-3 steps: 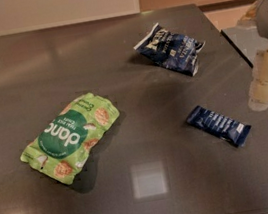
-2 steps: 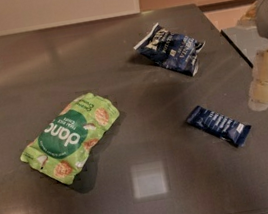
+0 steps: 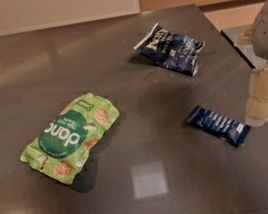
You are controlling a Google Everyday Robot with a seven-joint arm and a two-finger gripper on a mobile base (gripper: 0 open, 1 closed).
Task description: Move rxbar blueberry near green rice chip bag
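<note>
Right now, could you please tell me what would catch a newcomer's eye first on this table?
The bright green rice chip bag, lying at the left of the dark table, stands out first. Next comes the pale claw at the right edge, hanging just right of the small navy rxbar blueberry. A navy-and-white chip bag lies farther back, toward the table's far right.

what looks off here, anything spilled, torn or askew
Nothing spilled or torn. The navy-and-white chip bag at the back looks crumpled; the green rice chip bag and rxbar blueberry lie flat, slanted on the table. The gripper hangs just right of the bar.
</note>
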